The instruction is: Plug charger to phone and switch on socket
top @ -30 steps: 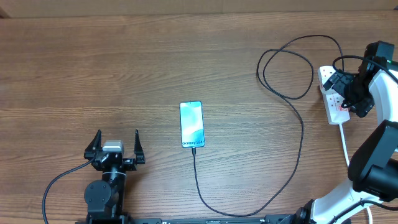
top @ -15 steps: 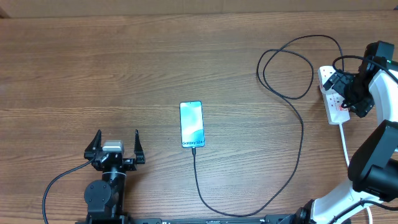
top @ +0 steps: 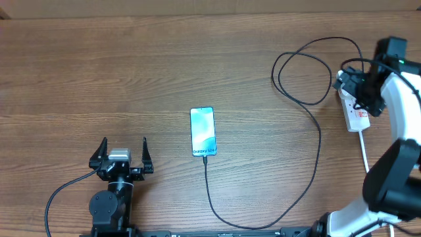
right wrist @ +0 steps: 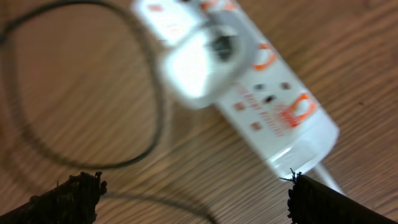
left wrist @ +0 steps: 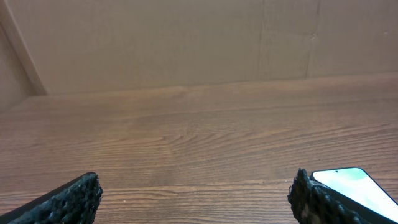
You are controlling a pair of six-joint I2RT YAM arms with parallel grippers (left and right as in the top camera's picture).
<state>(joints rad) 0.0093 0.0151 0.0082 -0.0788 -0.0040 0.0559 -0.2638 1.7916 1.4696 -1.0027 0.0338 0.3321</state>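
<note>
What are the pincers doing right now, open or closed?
Left pincer: open, holding nothing.
Right pincer: open, holding nothing, near the socket.

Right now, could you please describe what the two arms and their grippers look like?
The left arm is black, with a black cable looping beside it. The right arm has white links and black joints. The left gripper and right gripper are black, with rough textured pads.

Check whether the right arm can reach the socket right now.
Probably yes: the right arm hangs just over the socket, jaws open, with nothing between them.
</note>
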